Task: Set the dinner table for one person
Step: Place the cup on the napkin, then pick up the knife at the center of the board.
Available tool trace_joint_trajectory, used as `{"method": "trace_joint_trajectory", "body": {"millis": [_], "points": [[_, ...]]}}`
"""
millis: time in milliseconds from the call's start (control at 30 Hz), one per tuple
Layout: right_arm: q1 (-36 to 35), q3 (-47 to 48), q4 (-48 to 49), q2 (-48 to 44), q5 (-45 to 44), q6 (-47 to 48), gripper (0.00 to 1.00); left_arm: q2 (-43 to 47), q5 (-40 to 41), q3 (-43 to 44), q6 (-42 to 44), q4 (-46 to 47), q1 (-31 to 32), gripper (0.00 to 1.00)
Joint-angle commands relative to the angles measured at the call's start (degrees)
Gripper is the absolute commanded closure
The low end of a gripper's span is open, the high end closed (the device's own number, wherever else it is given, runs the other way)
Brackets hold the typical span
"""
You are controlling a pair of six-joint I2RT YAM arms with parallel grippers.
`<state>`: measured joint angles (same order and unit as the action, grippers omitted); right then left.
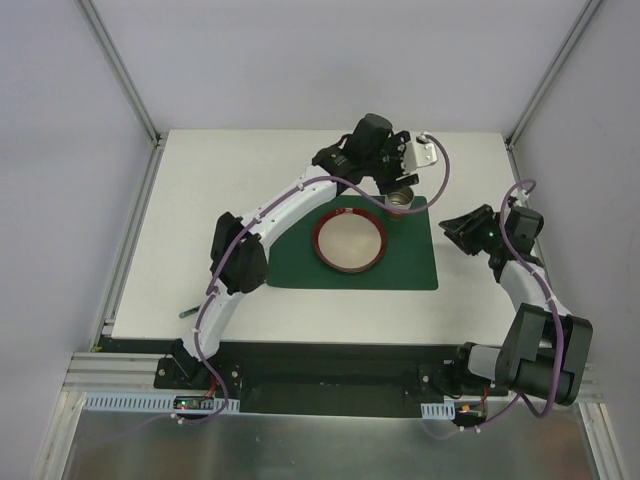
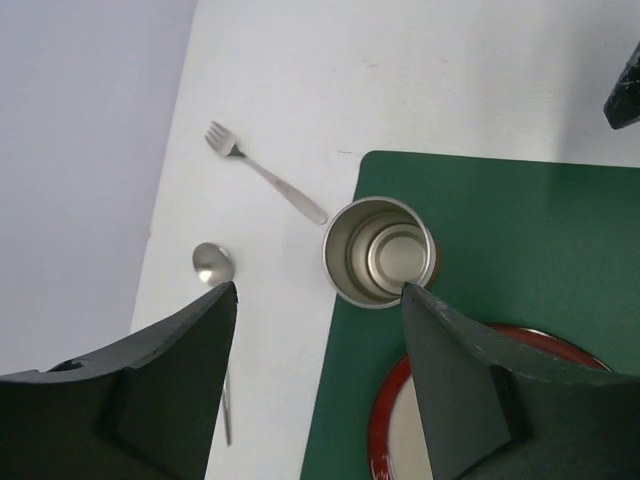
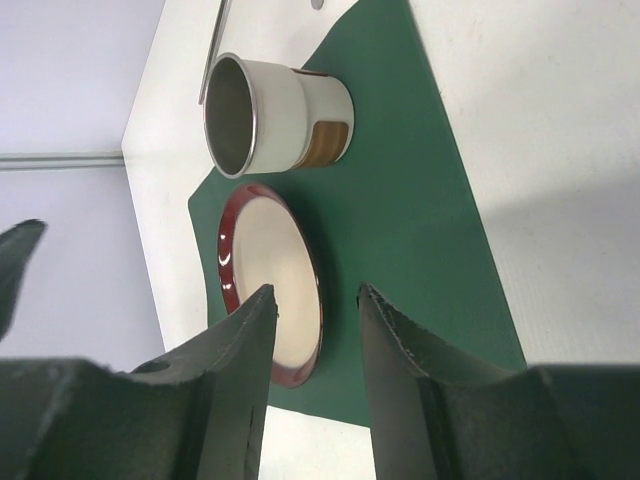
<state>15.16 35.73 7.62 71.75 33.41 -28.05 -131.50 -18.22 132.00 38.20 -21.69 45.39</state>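
While both hold nothing, the left hand (image 2: 318,288) gapes above the cup (image 2: 380,252), right hand (image 3: 316,291) seemingly half-open

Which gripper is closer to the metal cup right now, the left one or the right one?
Left. The left gripper hangs open just above the metal cup on the placemat's far edge. The right gripper sits apart, beyond the placemat's right edge.

Plain grey walls (image 1: 300,60), aluminium corner posts (image 1: 120,72)
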Motion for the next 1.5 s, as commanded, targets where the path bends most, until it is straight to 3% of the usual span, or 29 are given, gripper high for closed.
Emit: {"method": "trace_joint_trajectory", "body": {"millis": [0, 200, 267, 400, 533, 633, 833, 1033, 1200, 1467], "points": [[-1.18, -0.13, 2.32, -0.38, -0.27, -0.25, 0.59, 6.51, 7.39, -3.15, 1.09, 0.51, 0.32, 0.37], [-2.32, -0.66, 2.93, -0.11, -0.63, -0.07, 0.59, 10.99, 24.17, -12.72, -6.19, 1.83, -1.17, 0.44], [-2.76, -0.66, 3.10, 0.23, -0.45, -0.07, 0.59, 13.19, 27.69, -17.99, -12.07, 3.66, -2.49, 0.44], [-2.94, -0.92, 3.98, 0.41, 0.08, 0.02, 0.59, 21.61, 45.05, -25.99, -24.81, 4.56, -5.30, 0.42], [-3.47, -1.62, 5.83, 1.20, 1.04, -0.68, 0.59, 31.99, 57.81, -39.50, -38.07, 3.50, -7.24, 0.40], [-3.91, -1.97, 7.14, 2.43, 1.48, -1.30, 0.59, 40.16, 61.00, -47.50, -48.00, -0.09, -8.38, 0.38], [-4.35, -2.41, 9.52, 4.28, 2.80, -2.36, 0.59, 53.35, 61.29, -61.66, -63.64, -10.10, -8.74, 0.39], [-4.35, -2.33, 10.31, 4.02, 3.77, -3.15, 0.59, 63.99, 50.66, -75.72, -76.05, -18.20, -8.74, 0.41], [-4.43, -2.41, 10.14, 2.96, 4.38, -3.24, 0.60, 67.95, 47.06, -81.64, -76.52, -20.40, -8.74, 0.37], [-4.35, -2.94, 9.96, 1.03, 4.82, -3.41, 0.59, 66.38, 38.09, -81.21, -63.44, -24.53, -8.74, 0.36]]}}
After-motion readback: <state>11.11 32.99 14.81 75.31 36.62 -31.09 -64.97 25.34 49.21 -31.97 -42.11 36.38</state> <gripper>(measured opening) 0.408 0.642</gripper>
